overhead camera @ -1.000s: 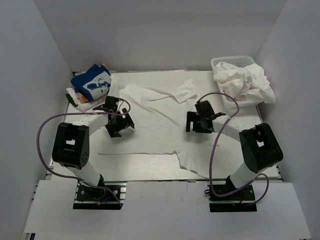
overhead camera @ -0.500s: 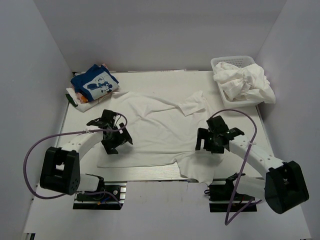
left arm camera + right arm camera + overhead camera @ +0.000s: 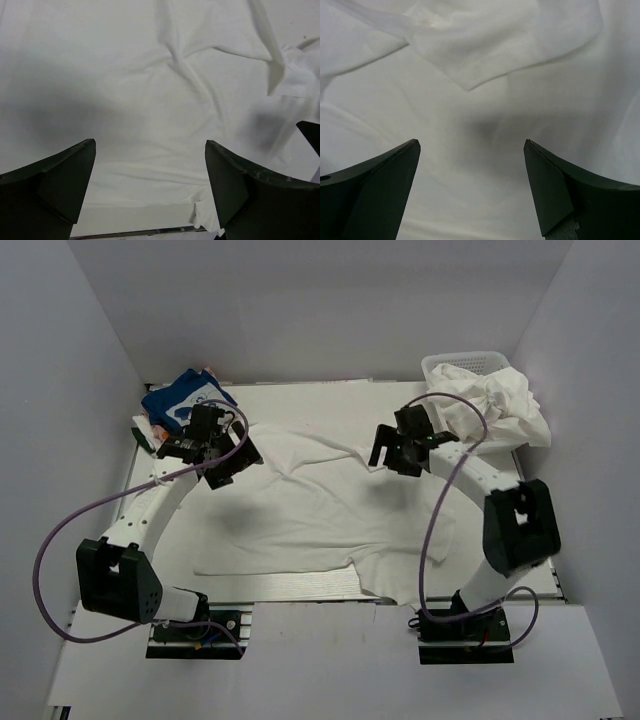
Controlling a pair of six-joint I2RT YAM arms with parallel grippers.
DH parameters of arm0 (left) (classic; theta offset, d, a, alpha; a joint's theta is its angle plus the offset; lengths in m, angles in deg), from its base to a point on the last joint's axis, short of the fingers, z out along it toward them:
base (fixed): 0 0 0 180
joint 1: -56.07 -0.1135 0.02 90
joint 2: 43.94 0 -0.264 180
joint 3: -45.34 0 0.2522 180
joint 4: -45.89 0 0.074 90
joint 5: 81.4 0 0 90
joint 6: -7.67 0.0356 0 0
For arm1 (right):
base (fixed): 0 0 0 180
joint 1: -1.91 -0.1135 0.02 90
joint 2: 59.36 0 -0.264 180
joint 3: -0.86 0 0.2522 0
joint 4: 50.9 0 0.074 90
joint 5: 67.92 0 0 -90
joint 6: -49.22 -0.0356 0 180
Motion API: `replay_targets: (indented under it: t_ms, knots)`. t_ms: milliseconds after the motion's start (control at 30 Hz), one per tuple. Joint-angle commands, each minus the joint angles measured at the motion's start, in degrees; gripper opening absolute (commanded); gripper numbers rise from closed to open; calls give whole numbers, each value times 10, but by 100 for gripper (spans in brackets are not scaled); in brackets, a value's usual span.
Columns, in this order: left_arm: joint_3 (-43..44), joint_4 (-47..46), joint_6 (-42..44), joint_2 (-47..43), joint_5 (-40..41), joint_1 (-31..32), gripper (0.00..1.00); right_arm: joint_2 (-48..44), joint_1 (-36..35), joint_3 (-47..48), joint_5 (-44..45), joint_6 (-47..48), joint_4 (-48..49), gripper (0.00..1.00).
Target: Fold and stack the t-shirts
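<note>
A white t-shirt (image 3: 310, 505) lies spread and wrinkled on the table; it fills the left wrist view (image 3: 165, 90) and the right wrist view (image 3: 480, 100). My left gripper (image 3: 222, 452) is open and empty above the shirt's far left corner. My right gripper (image 3: 398, 452) is open and empty above the shirt's far right sleeve (image 3: 470, 45). A folded blue t-shirt with a white cartoon graphic (image 3: 185, 405) lies on a small pile at the far left. More crumpled white t-shirts (image 3: 495, 405) fill the basket.
A white mesh basket (image 3: 465, 362) stands at the far right corner. White walls close in the table on three sides. Most of the shirt's near hem lies short of the table's front edge (image 3: 300, 585).
Both arms have lifted up from the shirt. The shirt lies flatter.
</note>
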Motion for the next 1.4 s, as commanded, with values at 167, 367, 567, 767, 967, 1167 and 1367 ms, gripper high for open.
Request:
replay_targets:
  t_ms: [167, 367, 567, 767, 967, 1167, 1367]
  knots:
    - [13, 48, 10, -10, 68, -3, 100, 166, 41, 136, -3, 7, 9, 90]
    - [13, 66, 10, -5, 81, -3, 100, 215, 57, 161, -4, 19, 83, 84]
    - [29, 83, 15, 6, 103, -8, 100, 257, 72, 223, 4, 39, 92, 42]
    - [45, 89, 27, 11, 113, -8, 100, 248, 69, 245, -34, 63, 143, 0]
    - [45, 84, 33, 28, 113, -8, 100, 333, 58, 390, -28, 54, 74, 1]
    - [65, 78, 48, 70, 97, -8, 100, 488, 51, 661, -79, 182, 73, 51]
    - [98, 78, 63, 107, 91, -8, 100, 407, 50, 573, -52, 242, 119, 90]
